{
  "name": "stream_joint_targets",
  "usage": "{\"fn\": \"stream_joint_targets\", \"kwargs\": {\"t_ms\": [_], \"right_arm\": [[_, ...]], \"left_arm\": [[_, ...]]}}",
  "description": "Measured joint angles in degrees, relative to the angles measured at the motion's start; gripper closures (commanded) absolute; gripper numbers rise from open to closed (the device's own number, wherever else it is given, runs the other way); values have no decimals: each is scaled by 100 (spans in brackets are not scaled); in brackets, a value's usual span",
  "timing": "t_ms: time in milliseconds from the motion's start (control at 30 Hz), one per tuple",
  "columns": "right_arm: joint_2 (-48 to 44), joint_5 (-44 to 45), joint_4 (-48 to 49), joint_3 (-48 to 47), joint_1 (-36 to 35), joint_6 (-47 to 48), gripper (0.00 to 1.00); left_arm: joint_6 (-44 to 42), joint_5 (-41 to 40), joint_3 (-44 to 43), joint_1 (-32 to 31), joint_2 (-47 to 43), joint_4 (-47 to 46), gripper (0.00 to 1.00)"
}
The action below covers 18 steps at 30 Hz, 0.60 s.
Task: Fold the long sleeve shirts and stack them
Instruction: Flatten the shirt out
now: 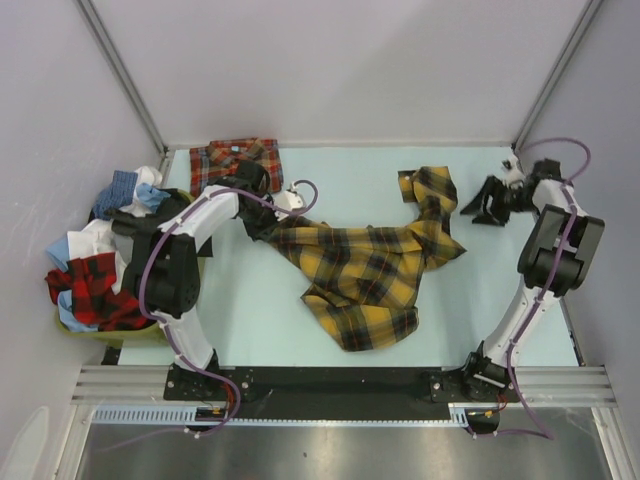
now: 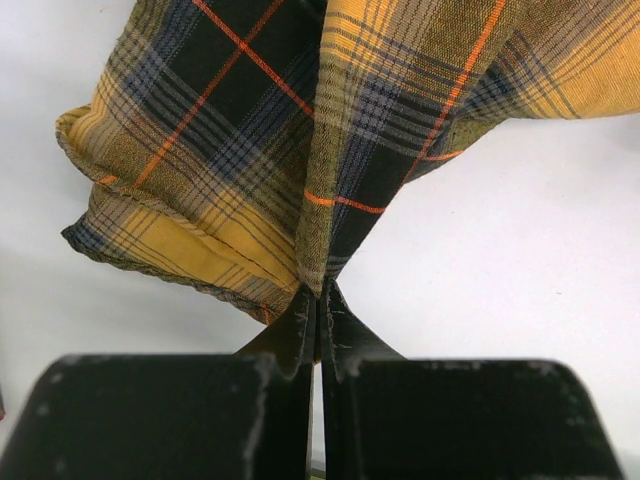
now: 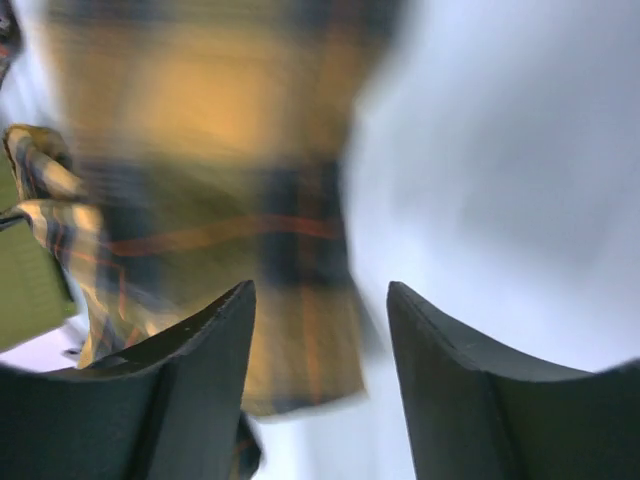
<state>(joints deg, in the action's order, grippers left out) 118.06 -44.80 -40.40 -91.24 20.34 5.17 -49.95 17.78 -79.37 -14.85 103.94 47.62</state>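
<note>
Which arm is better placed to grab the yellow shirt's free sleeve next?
Right, probably. The right hand stands open and empty near a sleeve of the yellow shirt; the left hand is shut on its other end.

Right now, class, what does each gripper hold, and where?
The left gripper pinches a bunched fold at one end of the yellow-and-black plaid flannel shirt. The right gripper is open, holding nothing.

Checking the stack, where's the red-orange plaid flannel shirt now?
Top view: the red-orange plaid flannel shirt lies folded at the far-left corner, just beyond the left arm.
</note>
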Motion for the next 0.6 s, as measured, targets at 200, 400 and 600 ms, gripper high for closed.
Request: {"fn": "stream_joint_targets", "kwargs": {"t_ms": [200,400,600], "right_arm": [[0,-111,-232,927,232,-90,29],[186,-706,-243,1263,118,-273,36],[422,-1694,-195,1554,310,-365,57]], "left_arm": [[2,-2,-160,0,98,127,100],[2,-4,-337,0,170,205,100],[2,-9,-339,0,173,269,100]]}}
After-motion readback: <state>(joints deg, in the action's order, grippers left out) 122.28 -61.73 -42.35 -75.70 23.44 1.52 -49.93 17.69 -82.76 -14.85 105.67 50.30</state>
